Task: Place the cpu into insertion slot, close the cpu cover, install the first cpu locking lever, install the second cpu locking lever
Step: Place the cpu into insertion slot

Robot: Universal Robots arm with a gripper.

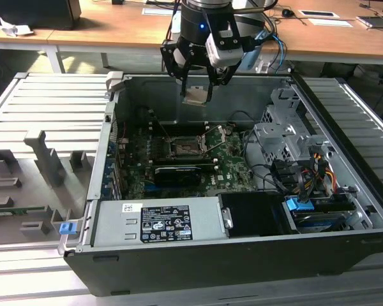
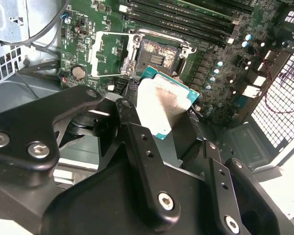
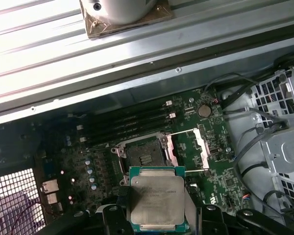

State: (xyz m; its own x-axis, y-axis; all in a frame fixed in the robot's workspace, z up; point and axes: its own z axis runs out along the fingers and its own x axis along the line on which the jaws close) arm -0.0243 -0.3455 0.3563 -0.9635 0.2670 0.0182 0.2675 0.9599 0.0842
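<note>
Black claw (image 1: 197, 88) clamped on the small silvery-topped square cpu (image 3: 157, 198), held flat above the green board (image 3: 220, 178); the dark, metal-rimmed square insertion slot (image 3: 142, 155) waits mid-board, below and slightly offset.

I see cpu (image 1: 196, 94) silvery, aloft, exterior view's upper centre | insertion slot (image 1: 187, 148) dark, uncovered, mid-frame | cpu cover (image 3: 202, 148) standing open
</note>
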